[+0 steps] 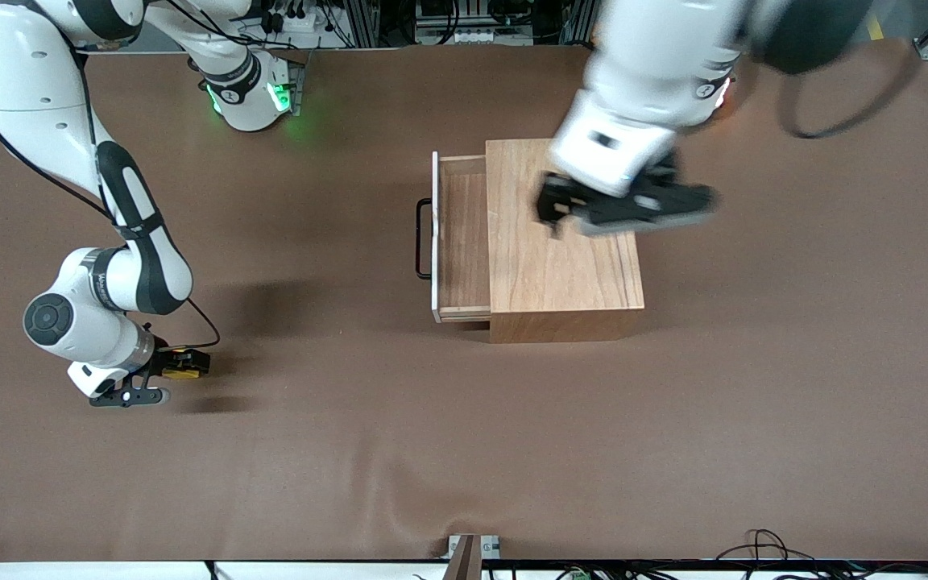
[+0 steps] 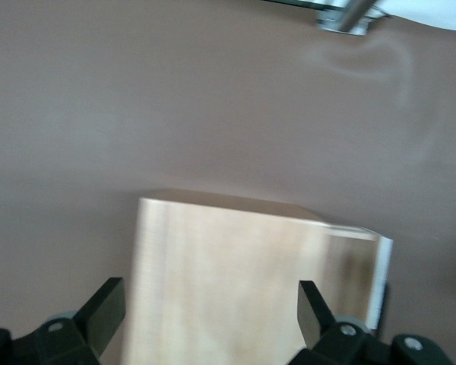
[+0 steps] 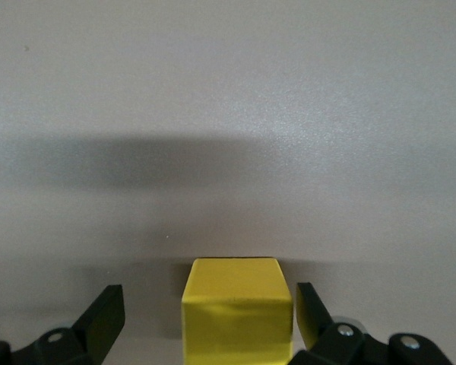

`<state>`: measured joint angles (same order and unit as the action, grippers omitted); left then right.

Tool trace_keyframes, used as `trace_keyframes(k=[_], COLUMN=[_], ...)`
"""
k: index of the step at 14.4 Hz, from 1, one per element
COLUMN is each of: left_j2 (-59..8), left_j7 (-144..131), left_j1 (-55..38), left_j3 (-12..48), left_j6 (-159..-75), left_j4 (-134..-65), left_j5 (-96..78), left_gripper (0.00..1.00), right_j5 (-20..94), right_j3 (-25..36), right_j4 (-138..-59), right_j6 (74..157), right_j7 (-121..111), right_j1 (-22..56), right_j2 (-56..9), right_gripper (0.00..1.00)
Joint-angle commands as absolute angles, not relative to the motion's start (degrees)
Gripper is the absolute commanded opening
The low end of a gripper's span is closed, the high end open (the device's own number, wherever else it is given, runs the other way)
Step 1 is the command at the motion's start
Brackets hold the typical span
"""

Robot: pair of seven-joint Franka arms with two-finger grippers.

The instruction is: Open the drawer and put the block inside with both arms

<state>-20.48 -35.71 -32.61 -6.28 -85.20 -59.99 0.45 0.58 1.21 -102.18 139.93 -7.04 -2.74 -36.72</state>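
The drawer [image 1: 462, 238] is a shallow light-wood tray with a white front edge and a black wire loop handle [image 1: 423, 238]. It stands partly pulled out of the plain wooden box [image 1: 565, 266], toward the right arm's end of the bench, and its inside shows bare wood. The block [image 3: 237, 312], a small bright yellow cube, sits flat on the bench well apart from the box, toward the right arm's end and nearer to the front camera.
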Motion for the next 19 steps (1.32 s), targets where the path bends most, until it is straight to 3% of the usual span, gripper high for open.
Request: trace_keyframes(k=[1, 5, 8, 10, 11, 12, 15, 19], left_j2=[-15.1, -9.9, -8.6, -7.4, -7.0, -6.6, -3.3, -2.6], left_j7=[-29.7, -13.1, -9.6, -7.8, -7.4, -7.4, -7.2, -6.2], left_j1=[-24.3, -13.0, -8.9, -6.3, -5.7, -5.6, -2.6, -2.5], left_j3=[-5.1, -5.0, -5.0, -5.0, -4.9, -5.2, -4.8, -4.8], left_j6=[-83.4, -83.6, -82.6, -82.8, -83.0, -83.1, -85.0, -85.1], left_j4=[-65.6, -72.4, -73.6, -75.1, -75.5, -76.5, -81.3, -81.0], left_j5=[0.2, 0.1, 0.1, 0.1, 0.1, 0.2, -0.5, 0.2], left_gripper=[1.0, 1.0, 1.0, 1.0, 1.0, 1.0, 1.0, 1.0], right_j5=[-0.6, -0.9, -1.0, -1.0, -1.0, -1.0, -1.0, -0.9], right_j3=[1.1, 1.2, 1.2, 1.2, 1.2, 1.2, 1.2, 1.2], right_j4=[-103.2, -103.8, -104.6, -104.9, -104.9, -104.9, -104.8, -103.9], right_j6=[142.1, 141.9, 141.8, 141.7, 141.6, 141.6, 141.1, 138.6], right_j7=[-6.2, -6.8, -6.8, -6.8, -6.8, -6.7, -6.6, -6.3], right_j1=[-3.3, -3.2, -2.7, -2.8, -3.1, -3.3, -4.4, -6.1], right_j2=[-37.0, -36.6, -36.0, -35.6, -35.2, -34.5, -32.0, -28.0], right_gripper=[1.0, 1.0, 1.0, 0.42, 0.22, 0.08, 0.06, 0.07])
